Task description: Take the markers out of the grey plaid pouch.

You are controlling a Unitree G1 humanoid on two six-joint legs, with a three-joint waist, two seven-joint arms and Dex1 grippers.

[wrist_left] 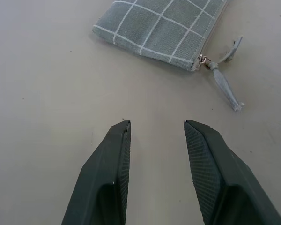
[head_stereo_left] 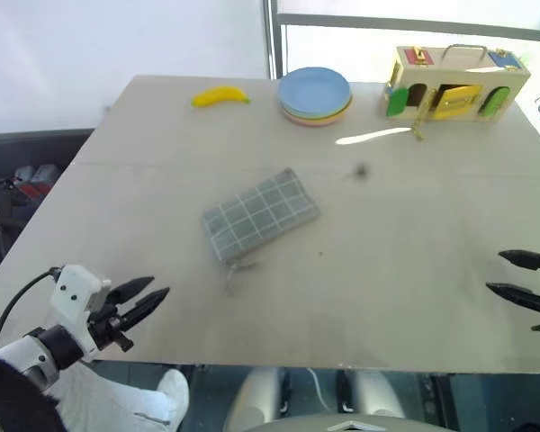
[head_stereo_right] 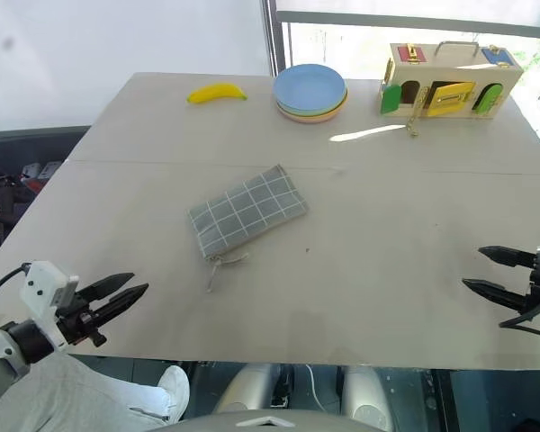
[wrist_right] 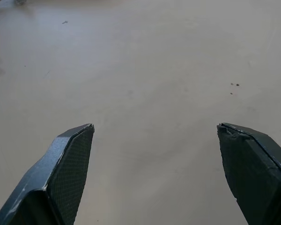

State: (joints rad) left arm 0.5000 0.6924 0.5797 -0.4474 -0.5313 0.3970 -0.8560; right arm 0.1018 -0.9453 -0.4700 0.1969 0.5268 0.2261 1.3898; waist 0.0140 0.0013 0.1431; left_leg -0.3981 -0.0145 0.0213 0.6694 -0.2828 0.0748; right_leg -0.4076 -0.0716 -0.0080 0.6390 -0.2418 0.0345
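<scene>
The grey plaid pouch [head_stereo_left: 261,216] lies flat near the middle of the table, its zipper pull [wrist_left: 222,82] trailing off the near corner. The markers are hidden from view. My left gripper [head_stereo_left: 159,286] hovers over the table's near left corner, pointing toward the pouch from a short distance. It is open, with a moderate gap and nothing between its fingers. My right gripper [head_stereo_left: 495,272] sits at the table's near right edge, well away from the pouch. It is open wide and empty, with bare tabletop ahead of it in the right wrist view.
A yellow banana [head_stereo_left: 220,95], a stack of pastel plates [head_stereo_left: 315,94] and a wooden latch box [head_stereo_left: 456,83] line the far edge. The beige table [head_stereo_left: 387,306] ends just behind both grippers.
</scene>
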